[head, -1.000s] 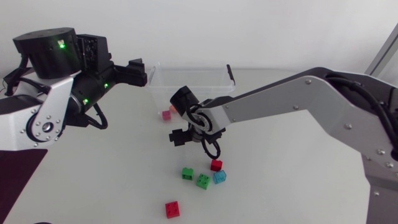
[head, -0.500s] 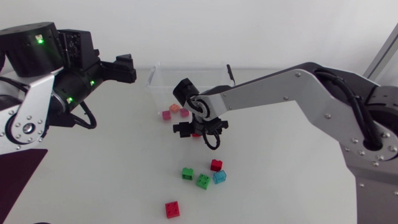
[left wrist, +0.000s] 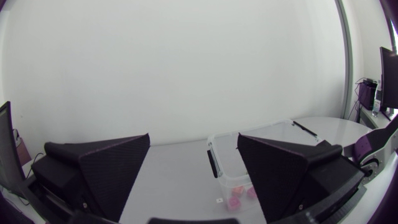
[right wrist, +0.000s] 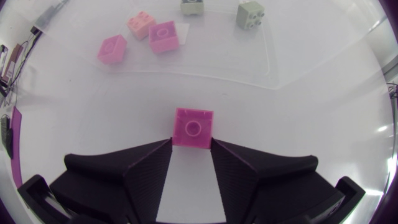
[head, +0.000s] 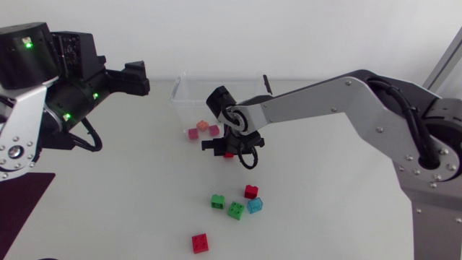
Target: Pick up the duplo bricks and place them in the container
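Note:
The clear plastic container (head: 182, 92) stands at the back middle of the table, with a few pink and orange bricks (head: 203, 128) inside. Just in front of it my right gripper (head: 228, 150) points down at the table. In the right wrist view a magenta brick (right wrist: 193, 127) sits between the fingertips of that gripper (right wrist: 191, 146), and both tips touch its sides. My left gripper (head: 136, 78) hangs open and empty, raised to the left of the container (left wrist: 219, 163). Green bricks (head: 217, 201) (head: 236, 210), a blue brick (head: 254, 206) and a red brick (head: 250, 191) lie near the front.
Another red brick (head: 201, 243) lies alone close to the front edge. Through the container's clear wall in the right wrist view I see pink bricks (right wrist: 112, 48) and two pale ones (right wrist: 252, 12). A dark mat (head: 18, 198) covers the front left corner.
My right gripper moved toward the container's front wall and its fingers came together around the magenta brick. My left arm drew back to the left, still open.

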{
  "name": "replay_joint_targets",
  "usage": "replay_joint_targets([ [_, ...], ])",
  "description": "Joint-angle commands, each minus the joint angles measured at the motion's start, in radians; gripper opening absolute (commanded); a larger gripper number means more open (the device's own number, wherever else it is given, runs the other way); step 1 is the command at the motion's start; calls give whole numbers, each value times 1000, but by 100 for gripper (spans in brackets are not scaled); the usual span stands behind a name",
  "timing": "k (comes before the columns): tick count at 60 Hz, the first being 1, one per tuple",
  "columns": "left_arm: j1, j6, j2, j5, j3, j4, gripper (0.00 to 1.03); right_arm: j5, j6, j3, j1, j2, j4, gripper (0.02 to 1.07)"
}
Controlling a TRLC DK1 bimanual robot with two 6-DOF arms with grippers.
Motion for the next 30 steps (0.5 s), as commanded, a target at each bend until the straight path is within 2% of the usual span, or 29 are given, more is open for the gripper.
replay_joint_targets([
  [1,7,-17,-36,7,-31,-26,98,-15,-24,17,-12,38,-16,42],
  [4,15,-17,-67,21,-35,-79,98,-20,-32,19,-10,38,-27,41],
  [7,20,-14,-99,45,-38,-131,98,-32,-37,19,-7,40,-38,35],
  [11,20,5,-143,70,-52,-198,98,-43,-44,9,1,42,-41,21],
  [14,10,49,-219,120,-87,-287,98,-43,-60,6,-1,40,-52,9],
  [19,-5,89,-291,171,-121,-402,98,-43,-66,-18,-9,26,-50,8],
  [23,-51,123,-375,179,-169,-493,98,-24,-70,-67,-5,-20,-35,8],
  [30,-82,140,-442,180,-209,-565,98,16,-75,-130,10,-93,-12,8],
])
